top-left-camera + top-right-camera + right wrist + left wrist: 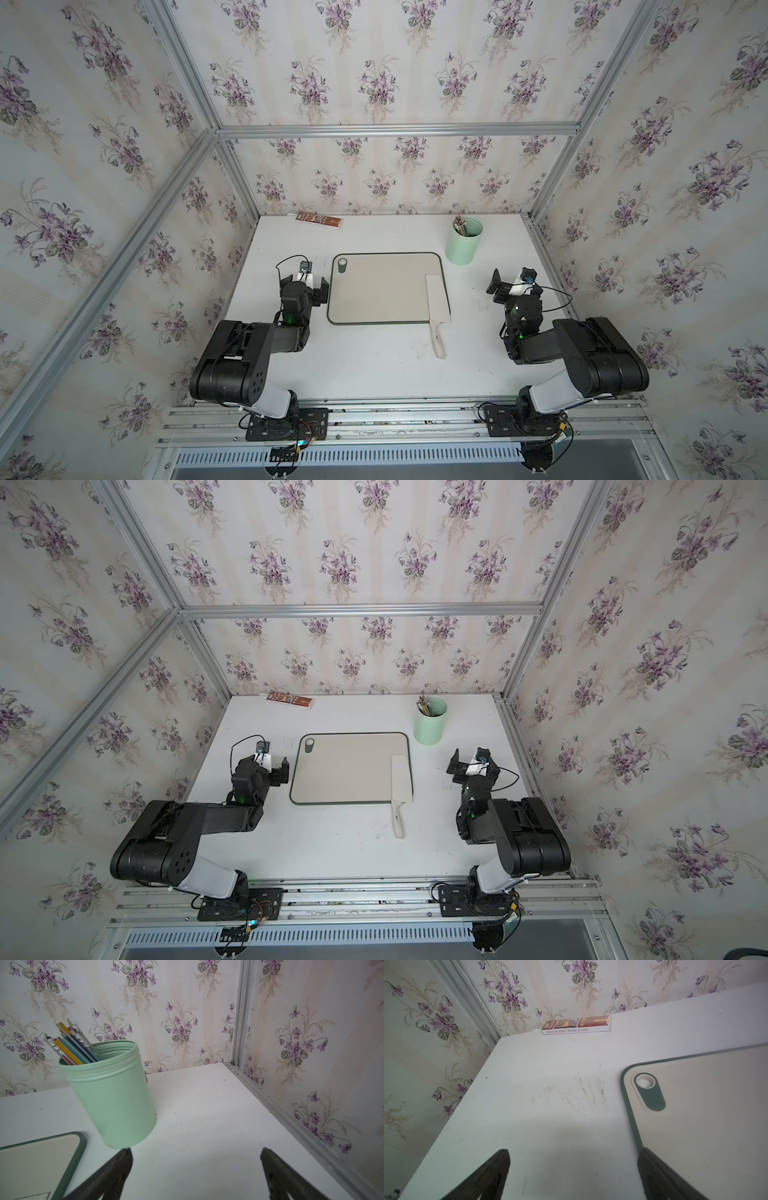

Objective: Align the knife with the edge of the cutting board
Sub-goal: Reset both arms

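the knife [437, 298] [401, 778] lies flat with its pale blade on the right strip of the cutting board [380, 291] [347, 771], lengthwise along the board's right edge. its cream handle sticks out past the near edge onto the white bench [374, 365]. the blade seems to sit on the green rim at the near right corner, though that is hard to judge in both top views.

the left hand [574, 1152] is spread wide just left of the board, one finger [654, 1167] over the rim. the right hand [196, 1150] is spread too, holding nothing, over bare bench to the right of the board and near the mint green cup [116, 1105] of pencils [72, 1047]. a brown box [576, 1025] lies at the far wall.
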`<move>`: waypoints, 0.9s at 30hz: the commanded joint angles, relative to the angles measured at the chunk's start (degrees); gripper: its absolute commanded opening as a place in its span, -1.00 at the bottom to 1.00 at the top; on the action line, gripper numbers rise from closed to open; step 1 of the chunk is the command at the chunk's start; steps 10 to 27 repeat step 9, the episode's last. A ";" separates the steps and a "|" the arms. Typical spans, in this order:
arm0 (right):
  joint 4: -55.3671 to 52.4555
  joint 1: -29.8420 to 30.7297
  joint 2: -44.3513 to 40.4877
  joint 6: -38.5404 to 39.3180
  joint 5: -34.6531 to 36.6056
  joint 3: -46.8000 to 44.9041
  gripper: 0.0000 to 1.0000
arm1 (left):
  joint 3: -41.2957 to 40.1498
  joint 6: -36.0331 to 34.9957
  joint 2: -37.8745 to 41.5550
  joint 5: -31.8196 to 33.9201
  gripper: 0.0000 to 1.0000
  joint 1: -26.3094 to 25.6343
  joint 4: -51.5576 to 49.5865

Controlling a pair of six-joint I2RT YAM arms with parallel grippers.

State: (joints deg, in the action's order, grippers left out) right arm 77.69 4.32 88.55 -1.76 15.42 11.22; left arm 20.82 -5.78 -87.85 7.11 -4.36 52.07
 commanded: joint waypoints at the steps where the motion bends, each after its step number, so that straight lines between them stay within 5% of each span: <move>1: -0.17 0.06 -0.02 -0.61 -0.30 0.03 1.00 | 0.15 0.42 -0.04 -0.61 0.98 0.10 0.92; 27: -0.17 0.04 0.02 -0.57 -0.39 0.03 1.00 | 0.19 0.42 -0.09 -0.61 0.98 0.08 0.92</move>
